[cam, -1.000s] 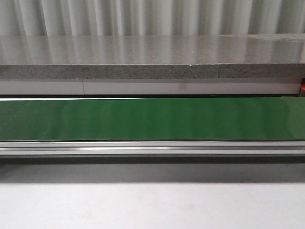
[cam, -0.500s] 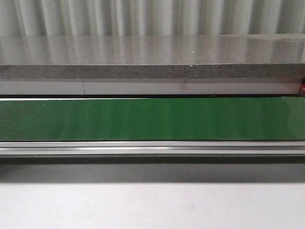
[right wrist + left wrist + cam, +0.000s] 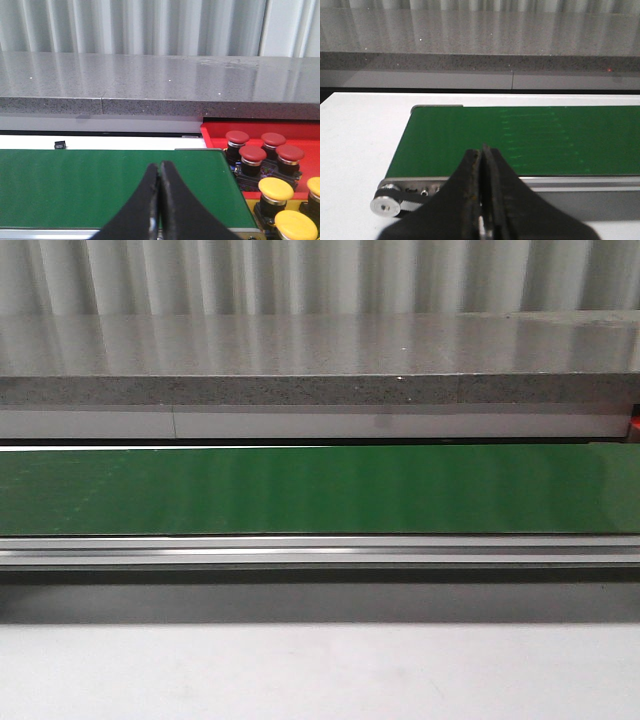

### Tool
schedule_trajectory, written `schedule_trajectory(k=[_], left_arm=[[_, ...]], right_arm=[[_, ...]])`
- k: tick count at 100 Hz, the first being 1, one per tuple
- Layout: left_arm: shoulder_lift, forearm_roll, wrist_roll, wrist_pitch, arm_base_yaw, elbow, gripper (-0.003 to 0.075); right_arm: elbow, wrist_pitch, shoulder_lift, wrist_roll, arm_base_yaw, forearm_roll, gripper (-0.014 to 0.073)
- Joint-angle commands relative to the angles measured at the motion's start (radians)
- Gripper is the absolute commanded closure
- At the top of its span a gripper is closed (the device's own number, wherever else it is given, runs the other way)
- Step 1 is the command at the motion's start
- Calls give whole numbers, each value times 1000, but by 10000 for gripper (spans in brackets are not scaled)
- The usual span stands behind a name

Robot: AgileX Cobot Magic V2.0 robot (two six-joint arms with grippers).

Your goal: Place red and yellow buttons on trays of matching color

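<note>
Running the full width of the front view, the green conveyor belt is the largest thing here and it carries nothing; behind it stands a speckled grey counter, and in front lies the pale tabletop. That view shows no buttons, no trays and neither arm, only a sliver of red at its far right edge. The right wrist view supplies what it lacks: past the belt's end sits a red tray holding four red buttons, upright on their dark bases, and nearer the camera three yellow buttons stand clustered just beside them. The yellow ones rest on a tray of their own, a yellow one partly cut off by the frame edge. The right gripper hangs over the belt near that end with its fingers pressed together and holding nothing, so the buttons lie off to its right and a little ahead, making the right arm clearly the nearer one. The left gripper, likewise closed on nothing, hovers over the opposite end of the belt, by the end roller, with only bare belt and white surface before it. I judge the coming reach belongs to the right arm, which must open first.
</note>
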Motion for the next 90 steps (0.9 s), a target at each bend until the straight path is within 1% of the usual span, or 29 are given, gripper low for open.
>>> schedule_trajectory(k=[1,4,6,8,90], left_arm=[[-42,0,-9,-118,20,39,740],[-67,-3,-9,-117,25,51,740],[-88,-3,-9,-69,31,49,740],[-107,-3,-9,-48,33,47,740],[-105,-1,-9,-54,45,47,740]], right_arm=[[2,-71,-15,-1,-5,-10,659],[2,-71,-15,-1,-5,-10,659],[2,-71,-15,-1,-5,-10,659],[2,-71,-15,-1,-5,-10,659],[2,-70,-12,-1,-5,-10,659]])
